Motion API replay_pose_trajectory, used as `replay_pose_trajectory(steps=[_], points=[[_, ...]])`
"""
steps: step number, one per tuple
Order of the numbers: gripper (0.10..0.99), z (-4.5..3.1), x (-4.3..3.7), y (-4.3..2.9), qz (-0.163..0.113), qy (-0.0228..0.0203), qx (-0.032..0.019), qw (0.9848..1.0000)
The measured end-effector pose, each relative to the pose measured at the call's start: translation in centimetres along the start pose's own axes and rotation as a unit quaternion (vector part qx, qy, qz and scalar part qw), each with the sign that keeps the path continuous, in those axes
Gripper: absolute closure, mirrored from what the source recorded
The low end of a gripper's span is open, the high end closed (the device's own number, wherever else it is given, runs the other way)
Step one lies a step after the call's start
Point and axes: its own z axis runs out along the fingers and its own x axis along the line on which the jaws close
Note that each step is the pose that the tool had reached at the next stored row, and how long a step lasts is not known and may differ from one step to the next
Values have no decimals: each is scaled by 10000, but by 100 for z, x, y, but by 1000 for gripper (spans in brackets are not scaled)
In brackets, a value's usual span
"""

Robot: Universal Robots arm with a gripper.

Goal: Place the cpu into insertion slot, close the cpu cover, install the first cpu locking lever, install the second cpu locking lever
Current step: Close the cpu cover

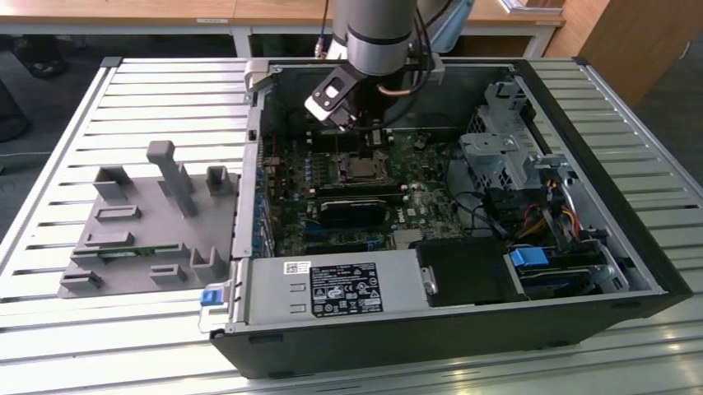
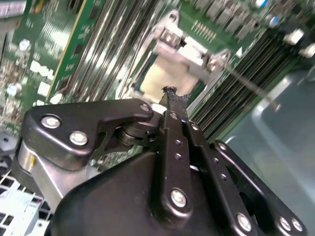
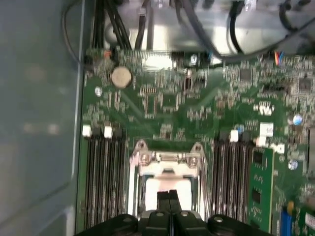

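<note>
Gripper (image 3: 170,195) is closed, fingertips pressed together with nothing between them. It hangs right over the cpu (image 3: 167,184), can't tell if it's touching. The cpu sits in the slot (image 1: 360,169) directly below the tips, cover (image 3: 167,158) framing it, on the board (image 3: 167,98) inside the open case (image 1: 462,337). Memory slots (image 3: 103,177) flank the fingers on both sides.

Exterior view. A pale slatted metal table (image 1: 143,90) spans the frame under even, diffuse light. Along the top edge stand wooden desks (image 1: 165,11) on white legs; at upper right, a wooden cabinet (image 1: 637,49); at upper left, dark flooring (image 1: 49,86), possibly carpet.
</note>
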Motion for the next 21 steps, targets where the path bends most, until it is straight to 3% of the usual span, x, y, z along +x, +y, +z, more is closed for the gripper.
replay_pose_trajectory(steps=[10,21], points=[[980,118,-2,-195,1,8,-1,10000],[980,224,-7,-204,1,8,0,10000]])
